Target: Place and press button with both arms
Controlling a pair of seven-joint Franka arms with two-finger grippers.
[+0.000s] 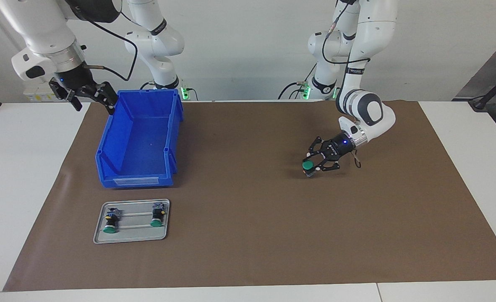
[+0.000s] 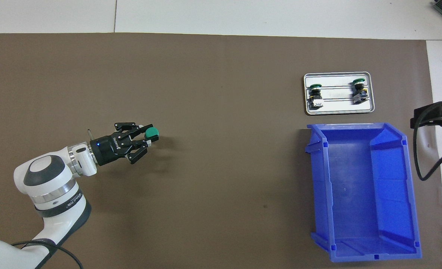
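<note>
My left gripper (image 1: 315,164) hangs low over the brown mat (image 1: 248,218) toward the left arm's end of the table. It is shut on a green-capped button (image 1: 308,166), which also shows in the overhead view (image 2: 152,132) at the tips of the left gripper (image 2: 148,137). Two more buttons (image 1: 110,222) (image 1: 157,217) lie on a small grey tray (image 1: 131,238). My right gripper (image 1: 92,100) is open and empty, raised beside the blue bin's end nearest the tray; the right arm waits there.
An empty blue bin (image 1: 139,142) stands on the mat toward the right arm's end, with the tray (image 2: 338,110) just farther from the robots than it. White table surface (image 1: 21,176) borders the mat.
</note>
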